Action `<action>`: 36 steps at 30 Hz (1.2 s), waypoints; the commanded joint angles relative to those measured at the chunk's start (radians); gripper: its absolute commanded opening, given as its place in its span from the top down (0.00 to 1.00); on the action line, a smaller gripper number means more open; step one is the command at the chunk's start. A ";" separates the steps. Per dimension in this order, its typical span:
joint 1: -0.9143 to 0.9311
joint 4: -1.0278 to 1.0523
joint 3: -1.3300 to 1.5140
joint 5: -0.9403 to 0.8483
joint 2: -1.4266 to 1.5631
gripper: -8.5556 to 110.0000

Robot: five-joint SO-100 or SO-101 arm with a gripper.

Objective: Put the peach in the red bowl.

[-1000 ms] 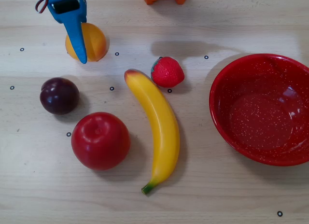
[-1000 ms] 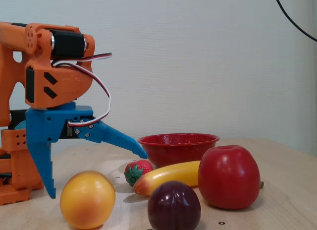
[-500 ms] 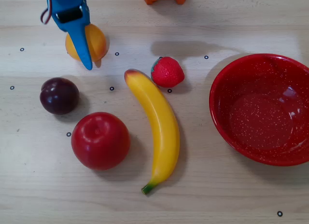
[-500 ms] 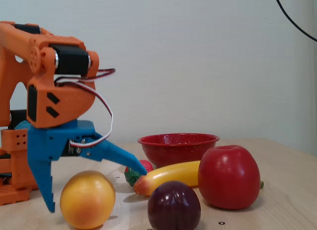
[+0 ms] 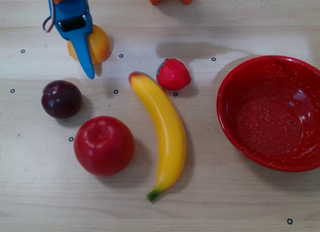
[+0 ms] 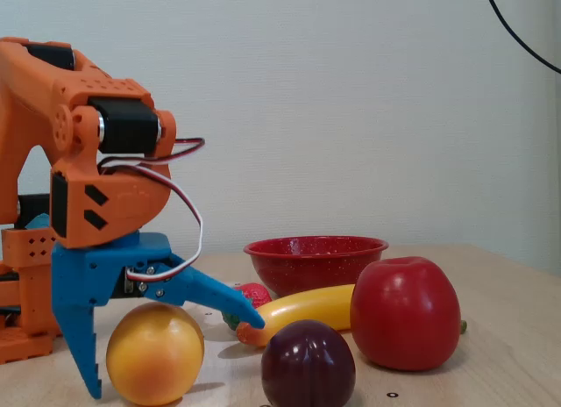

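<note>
Peach (image 6: 154,353) sits on the table (image 5: 225,202) between the spread blue fingers of the gripper (image 6: 171,354), unclenched. Plum (image 5: 61,99) lies near; the red bowl (image 5: 272,112) stands well apart at the overhead view's right edge, past banana (image 5: 165,132) and strawberry (image 5: 173,74).

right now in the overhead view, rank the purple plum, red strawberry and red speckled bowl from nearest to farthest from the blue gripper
1. The dark purple round plum, just below the blue two-finger gripper, at the left.
2. The small red strawberry, right of the gripper, mid-table.
3. The large glossy red speckled bowl, far right edge.
</note>
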 commanded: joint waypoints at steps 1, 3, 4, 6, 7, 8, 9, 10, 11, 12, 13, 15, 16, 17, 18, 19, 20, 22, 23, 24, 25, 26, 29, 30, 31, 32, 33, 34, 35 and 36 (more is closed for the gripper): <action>0.006 -0.020 -0.021 0.011 0.038 0.40; 0.005 -0.025 -0.017 0.009 0.040 0.41; 0.005 -0.025 -0.015 0.009 0.041 0.41; 0.005 -0.021 -0.015 0.009 0.043 0.42; 0.003 -0.021 -0.014 0.011 0.044 0.43; 0.003 -0.020 -0.014 0.011 0.044 0.43; 0.003 -0.018 -0.011 0.011 0.046 0.43; 0.002 -0.017 -0.009 0.014 0.049 0.44; 0.002 -0.014 -0.009 0.015 0.051 0.44; 0.002 -0.012 -0.009 0.017 0.052 0.44; 0.002 -0.011 -0.009 0.017 0.054 0.44; 0.002 -0.012 -0.008 0.017 0.054 0.45; 0.002 -0.012 -0.008 0.017 0.054 0.46; 0.002 -0.012 -0.008 0.018 0.054 0.47; 0.002 -0.015 -0.005 0.014 0.057 0.47; 0.002 -0.018 -0.003 0.011 0.058 0.47; 0.002 -0.023 -0.002 0.011 0.060 0.48; 0.003 -0.028 0.005 0.011 0.063 0.50; 0.003 -0.032 0.008 0.011 0.064 0.50; 0.003 -0.032 0.009 0.012 0.066 0.50; 0.003 -0.031 0.009 0.012 0.066 0.51; 0.003 -0.031 0.011 0.014 0.067 0.51; 0.003 -0.031 0.011 0.014 0.067 0.51; 0.003 -0.029 0.011 0.015 0.067 0.52; 0.003 -0.031 0.011 0.014 0.067 0.52; 0.003 -0.032 0.011 0.011 0.069 0.52; 0.003 -0.038 0.012 0.006 0.069 0.51; 0.003 -0.046 0.014 -0.002 0.069 0.51; 0.003 -0.051 0.014 -0.005 0.069 0.51; 0.002 -0.055 0.014 -0.006 0.069 0.50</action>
